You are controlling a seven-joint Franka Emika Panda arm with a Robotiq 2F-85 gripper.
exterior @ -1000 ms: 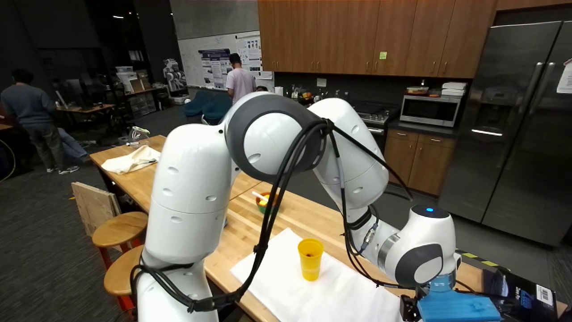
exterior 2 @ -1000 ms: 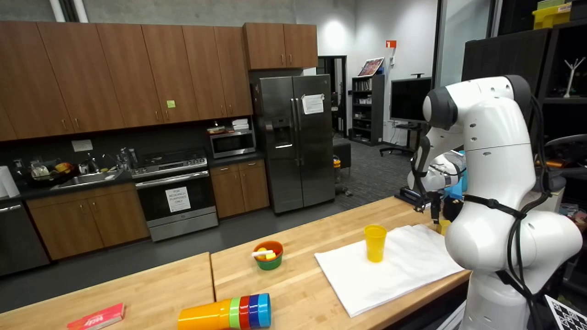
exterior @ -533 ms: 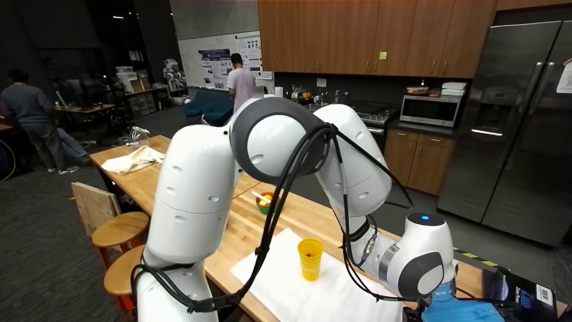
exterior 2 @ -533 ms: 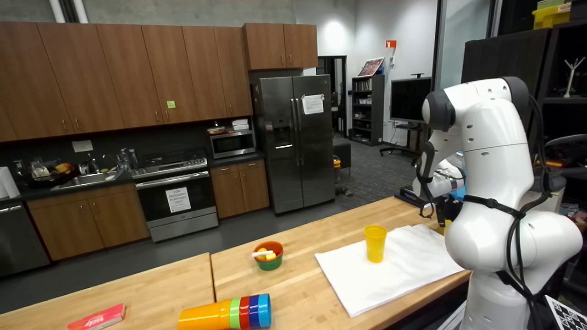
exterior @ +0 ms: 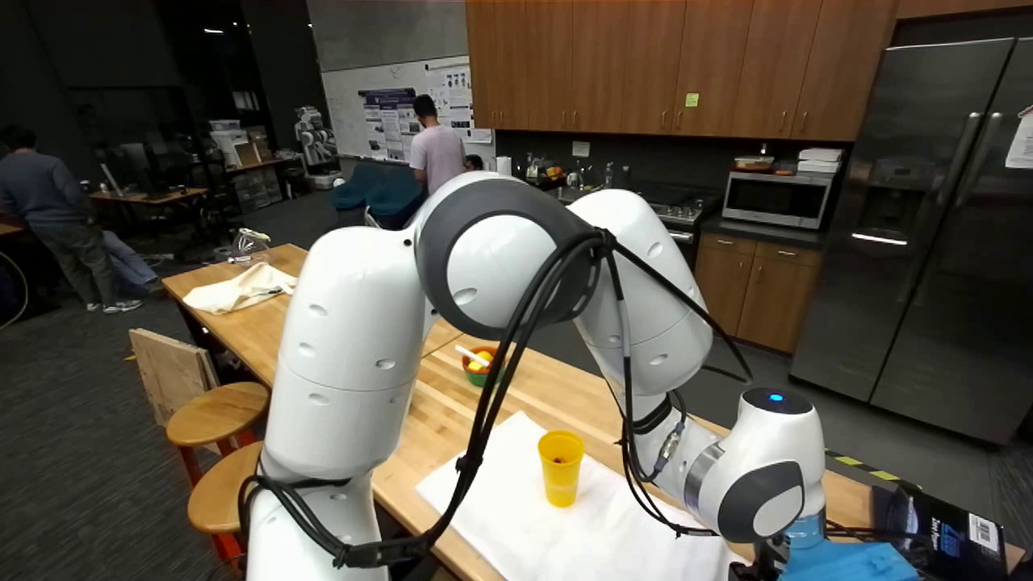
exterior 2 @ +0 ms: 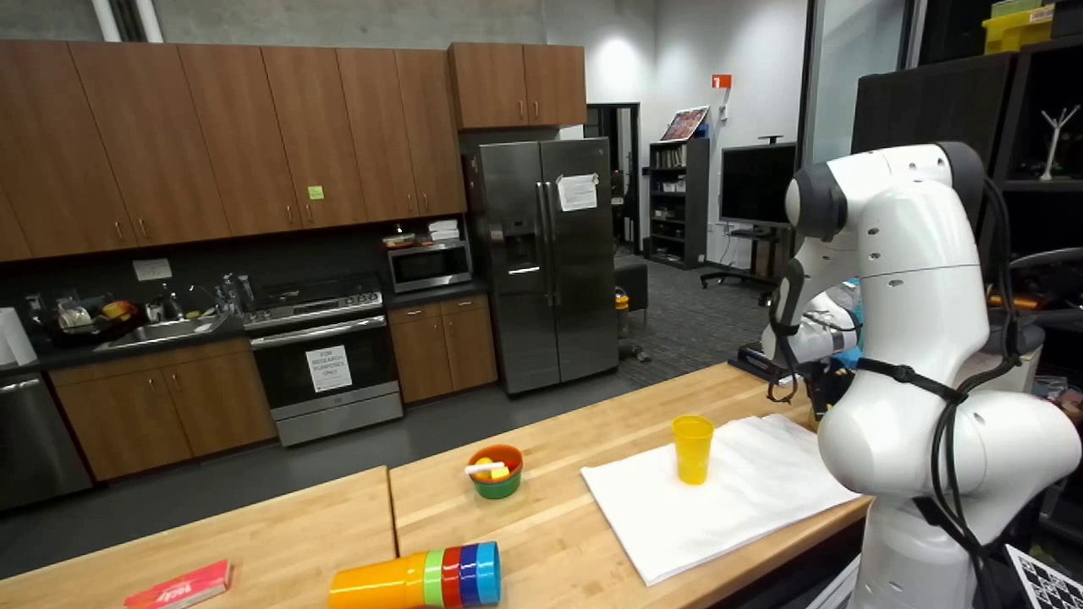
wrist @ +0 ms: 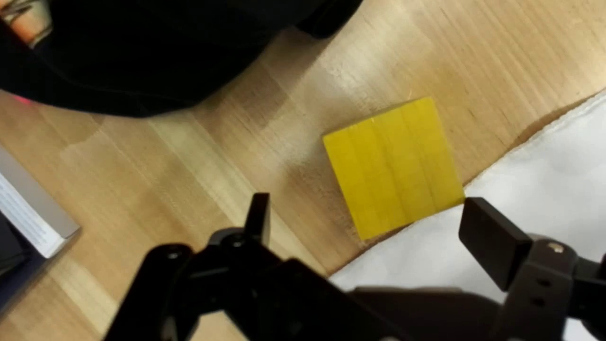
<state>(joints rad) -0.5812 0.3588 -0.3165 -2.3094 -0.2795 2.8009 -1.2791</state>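
My hand stands with jaws apart; the yellow block lies on the desk at the edge of the white cloth. I should square both jaws to the block before lowering.

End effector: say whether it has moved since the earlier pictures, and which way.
Yes, downward. What shows of the end effector sits lower in both exterior views than a second ago, judged against the fixed refrigerator.

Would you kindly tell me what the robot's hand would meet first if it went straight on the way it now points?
Most likely the yellow block, seen ahead of the open hand in the wrist view, though depth is hard to judge.
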